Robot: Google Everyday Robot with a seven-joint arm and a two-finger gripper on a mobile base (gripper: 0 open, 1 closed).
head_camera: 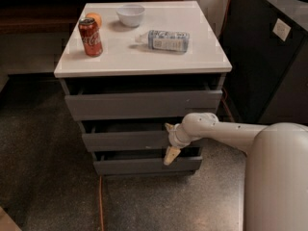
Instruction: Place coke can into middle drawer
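Note:
The coke can (90, 36) stands upright at the left of the white cabinet top (202, 57). The middle drawer (125, 141) is the mid-sized grey front of three, with a dark gap above it. My gripper (169, 141) is at the right end of that drawer front. It is open, with one fingertip (168, 127) at the front's top edge and the other (170, 156) just below its bottom edge. It holds nothing. The gripper is well below and to the right of the can.
An orange (95, 18) sits right behind the can. A white bowl (130, 14) and a plastic bottle (166, 40) lying on its side share the top. The top drawer (144, 104) and bottom drawer (144, 165) stand slightly ajar. A dark cabinet (269, 57) stands to the right.

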